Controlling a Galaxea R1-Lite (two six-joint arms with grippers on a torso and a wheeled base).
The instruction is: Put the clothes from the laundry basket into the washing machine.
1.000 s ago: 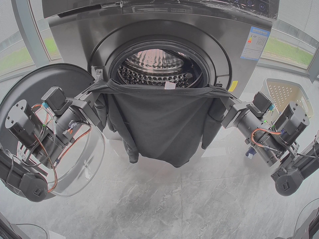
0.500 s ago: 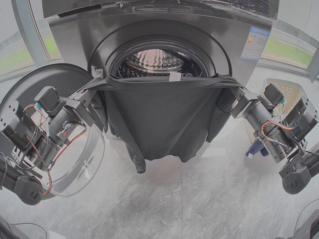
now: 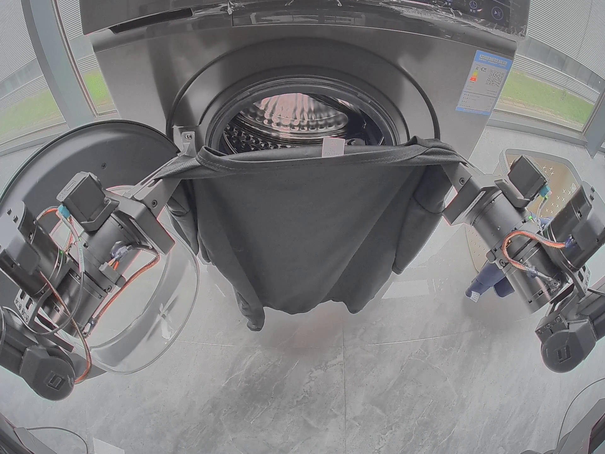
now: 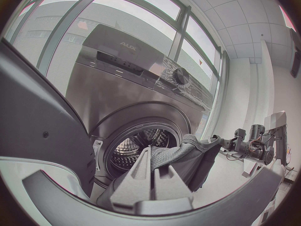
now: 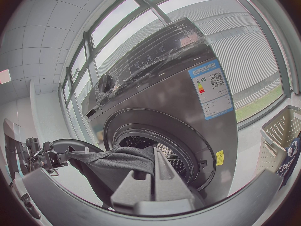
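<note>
The shirt [image 3: 302,222] (held taut) has risen nearer the drum [image 3: 293,118]

Lighting: bright, even daylight from the large windows [image 4: 141,0] behind the washing machine [image 3: 302,58]; glints on the steel drum [image 3: 293,115] and wrapped control panel [image 5: 156,54]; soft shadows on the glossy floor [image 3: 315,386]; strong fisheye bending, dark corners in wrist views.
</note>
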